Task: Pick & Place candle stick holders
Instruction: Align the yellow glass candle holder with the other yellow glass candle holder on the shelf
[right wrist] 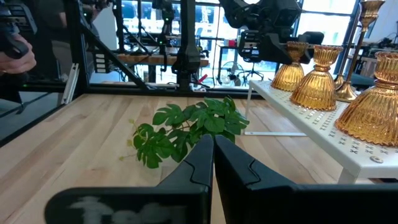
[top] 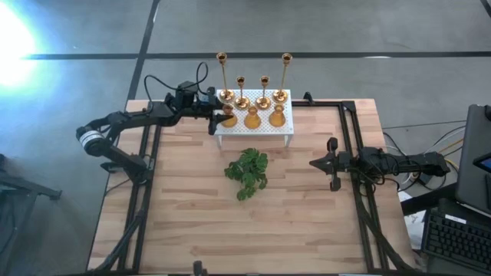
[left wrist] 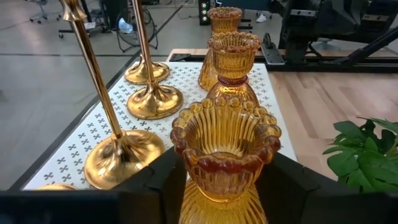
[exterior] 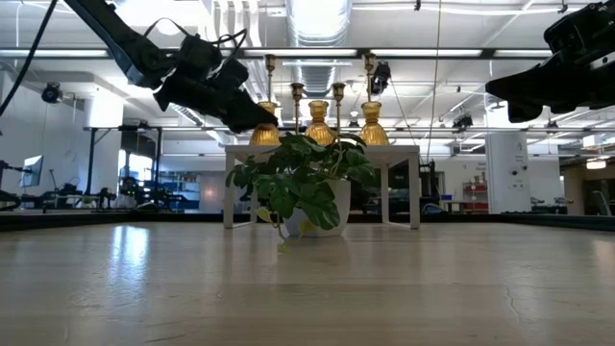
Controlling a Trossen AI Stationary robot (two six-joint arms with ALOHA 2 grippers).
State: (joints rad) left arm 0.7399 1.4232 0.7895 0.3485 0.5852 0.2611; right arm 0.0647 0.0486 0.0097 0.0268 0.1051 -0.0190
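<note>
While the left claw [left wrist: 225,180] straddles an upright squat holder [left wrist: 225,146], cup skyward, its grip is unclear.

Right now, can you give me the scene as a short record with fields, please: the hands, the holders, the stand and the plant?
left hand: at the stand's left end, fingers either side of the nearest squat amber-gold holder
right hand: shut, holds nothing, waits over the table's right side
white perforated stand: far middle of the table
candle stick holders: seven, all on the stand
leafy plant: in front of the stand
</note>
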